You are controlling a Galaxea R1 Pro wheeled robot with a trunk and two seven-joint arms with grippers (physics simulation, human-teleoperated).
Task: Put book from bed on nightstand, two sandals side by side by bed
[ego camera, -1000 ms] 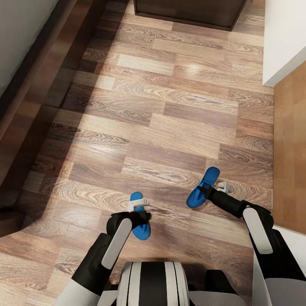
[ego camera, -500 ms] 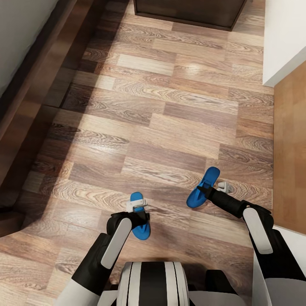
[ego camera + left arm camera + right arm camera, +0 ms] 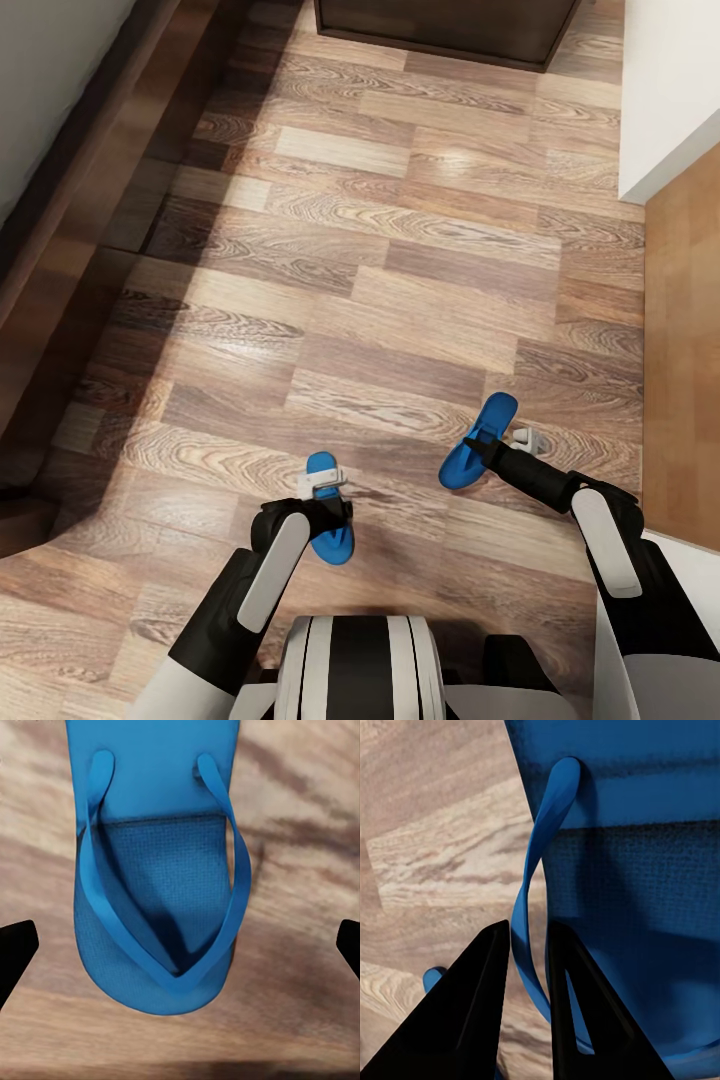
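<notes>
The right hand (image 3: 482, 447) has its fingers nearly closed on a strap of the right sandal (image 3: 481, 440), which seems tilted off the floor (image 3: 400, 260). The left hand (image 3: 322, 487) hangs wide open and empty directly over the left sandal (image 3: 328, 530), which lies flat, well apart from its mate, both pointing roughly forward alongside the bed (image 3: 60, 130).

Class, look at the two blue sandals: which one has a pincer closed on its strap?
The sandal by the right pincer: its fingers pinch the strap. The left pincer stands wide open over the other sandal.
</notes>
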